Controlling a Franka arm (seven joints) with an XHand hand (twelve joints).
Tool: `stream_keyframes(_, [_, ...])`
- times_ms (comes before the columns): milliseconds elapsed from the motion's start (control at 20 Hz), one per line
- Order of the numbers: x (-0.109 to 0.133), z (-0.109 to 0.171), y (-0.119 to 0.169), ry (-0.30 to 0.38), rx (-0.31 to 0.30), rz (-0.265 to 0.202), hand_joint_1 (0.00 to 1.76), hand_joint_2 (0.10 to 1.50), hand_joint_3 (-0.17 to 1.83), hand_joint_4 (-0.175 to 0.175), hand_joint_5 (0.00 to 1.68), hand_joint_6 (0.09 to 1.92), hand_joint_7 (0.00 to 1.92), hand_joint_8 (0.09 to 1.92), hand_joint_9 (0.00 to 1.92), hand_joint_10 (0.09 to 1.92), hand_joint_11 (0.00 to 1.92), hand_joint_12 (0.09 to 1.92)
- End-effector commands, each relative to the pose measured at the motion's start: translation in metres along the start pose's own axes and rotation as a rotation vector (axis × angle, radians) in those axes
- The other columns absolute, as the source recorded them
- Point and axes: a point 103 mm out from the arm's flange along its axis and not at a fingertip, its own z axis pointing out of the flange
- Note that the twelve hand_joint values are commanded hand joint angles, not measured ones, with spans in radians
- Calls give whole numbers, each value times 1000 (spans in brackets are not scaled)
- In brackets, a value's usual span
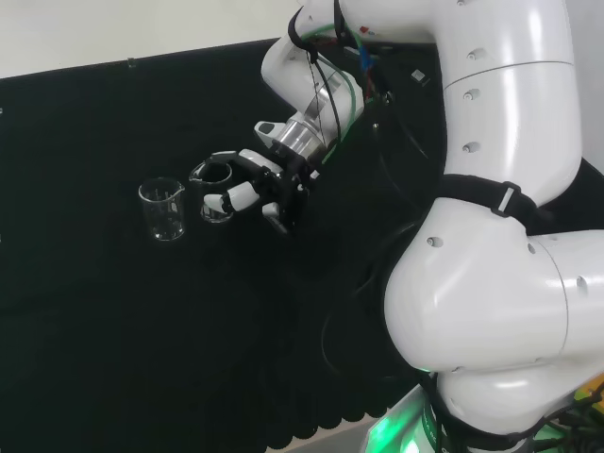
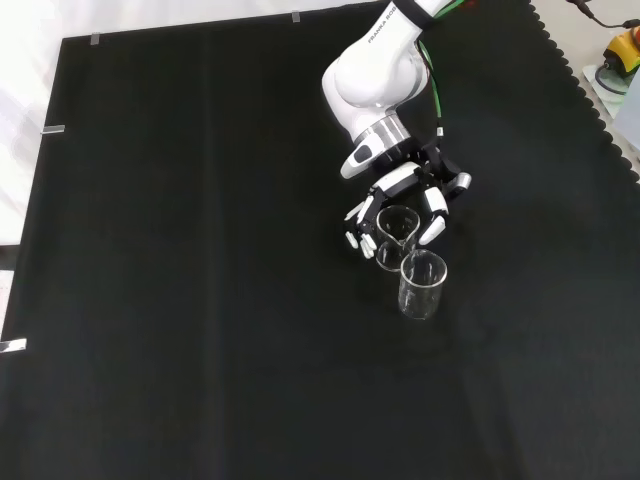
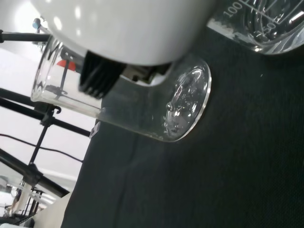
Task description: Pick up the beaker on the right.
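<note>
The black and white hand has its fingers curled round one small clear glass beaker; another clear glass beaker stands just beside it

Robot hand curled around upper beaker

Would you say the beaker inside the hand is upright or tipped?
Upright: the beaker stands on its base on the cloth, mouth up, with the hand curled around it.
</note>
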Motion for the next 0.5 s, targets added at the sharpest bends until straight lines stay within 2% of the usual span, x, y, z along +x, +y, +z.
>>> stream_keyframes(50, [-1, -1, -1, -7, -35, 21, 1296, 490, 1092, 33, 735, 1134, 788, 713, 762, 523, 249, 1240])
stream_keyframes(100, [-1, -1, -1, -3, -42, 24, 1309, 500, 1088, 31, 759, 1128, 806, 730, 775, 533, 283, 1226])
stream_keyframes(150, [-2, -3, -2, 1, -54, 27, 1259, 588, 972, -44, 842, 1147, 844, 750, 794, 557, 329, 1213])
stream_keyframes(200, [-2, -3, -2, 5, -67, 30, 1252, 739, 717, -103, 895, 1126, 899, 862, 816, 592, 387, 1189])
stream_keyframes(250, [-2, -4, -3, 9, -77, 31, 1256, 860, 492, -139, 932, 1090, 944, 935, 842, 632, 460, 1153])
stream_keyframes(350, [-2, -6, -3, 13, -95, 32, 1267, 963, 273, -168, 986, 1015, 1012, 957, 894, 688, 594, 1077])
stream_keyframes(400, [-2, -7, -3, 15, -99, 32, 1312, 964, 237, -164, 1036, 1000, 1103, 853, 897, 779, 641, 1049])
stream_keyframes(500, [-2, -9, -3, 19, -108, 30, 1375, 896, 290, -162, 1139, 916, 1278, 618, 944, 830, 716, 1001])
